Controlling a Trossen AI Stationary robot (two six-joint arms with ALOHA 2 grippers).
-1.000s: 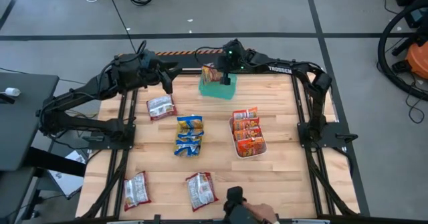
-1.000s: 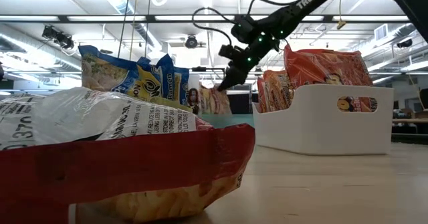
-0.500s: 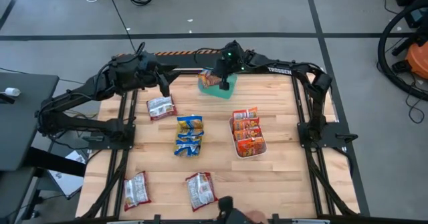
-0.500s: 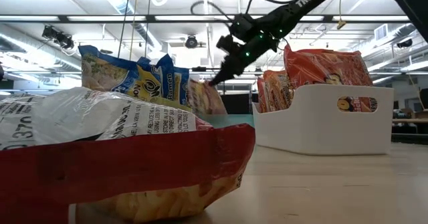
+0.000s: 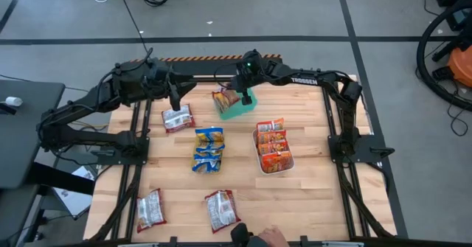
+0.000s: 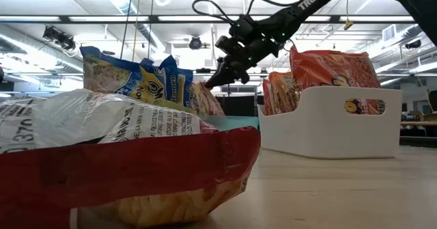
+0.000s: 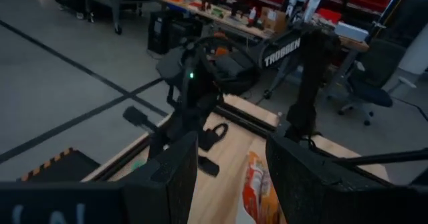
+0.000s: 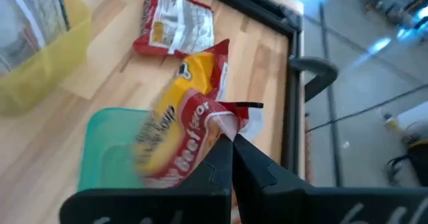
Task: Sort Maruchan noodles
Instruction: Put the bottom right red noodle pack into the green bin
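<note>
The right gripper (image 5: 241,94), clamped on a corner of an orange-red packet (image 5: 224,99), hangs at the far side over the green tray (image 5: 237,111), the packet trailing leftward past the tray's left rim, while the left gripper (image 5: 174,99), jaws apart, waits nearby above a white packet (image 5: 178,119).

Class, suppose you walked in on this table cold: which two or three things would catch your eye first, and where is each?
The right end effector, shut on a red-and-yellow packet, holds it at the green tray's left edge, at the table's far side. A white bin right of centre is packed with orange packets. Mid-table stand blue packets in a yellow tray.
</note>
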